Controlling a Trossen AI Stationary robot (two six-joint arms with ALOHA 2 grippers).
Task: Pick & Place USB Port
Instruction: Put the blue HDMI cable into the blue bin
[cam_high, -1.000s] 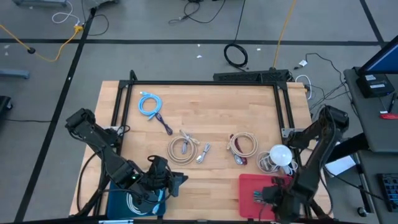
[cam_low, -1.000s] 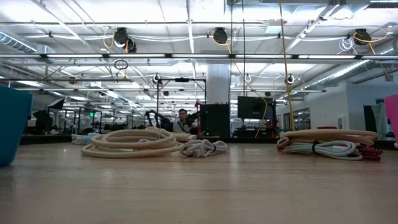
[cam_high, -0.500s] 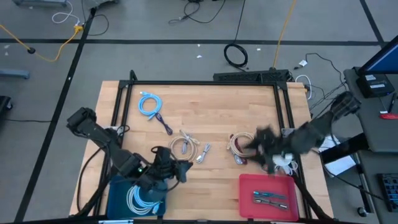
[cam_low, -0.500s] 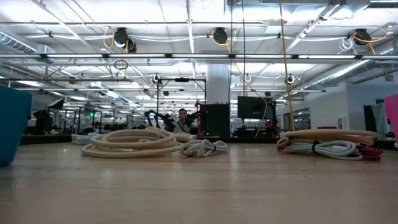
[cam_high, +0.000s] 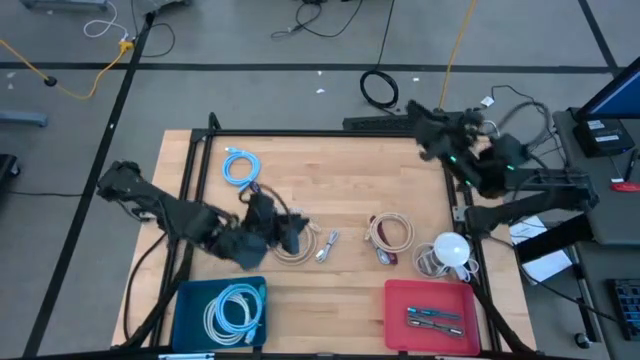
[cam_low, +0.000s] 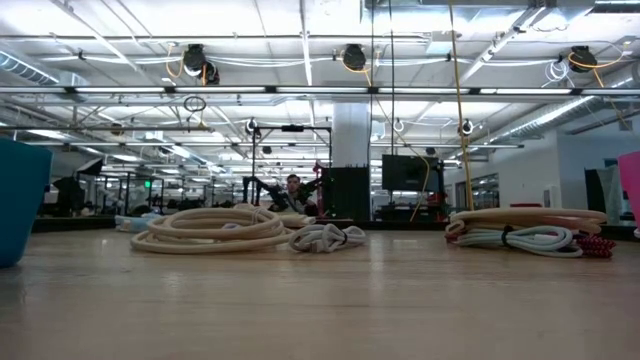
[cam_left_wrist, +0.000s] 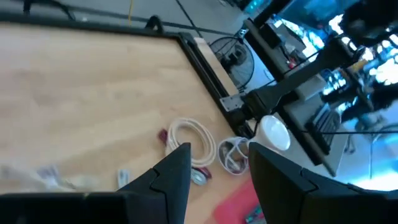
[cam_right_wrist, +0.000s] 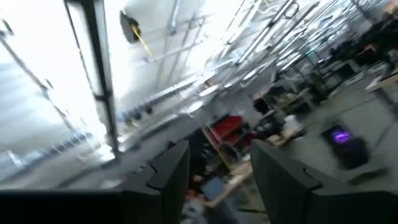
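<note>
Since the earlier frame, right gripper (cam_high: 420, 118) swung from red bin (cam_high: 400, 300) to table's far edge, jaws parted, empty; left gripper (cam_high: 298, 233) likewise parted, empty.

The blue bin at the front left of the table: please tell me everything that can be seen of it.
The blue bin is a rectangular open-topped container, plastic by its look, with upright walls. It stands flat at the table's front left corner, by the left arm's side. Inside lies a coiled light blue and white cable, filling much of the floor. No gripper touches it; the left gripper is farther back, over the table's middle. In the low view the bin's wall shows as a teal side at the picture's left edge.
</note>
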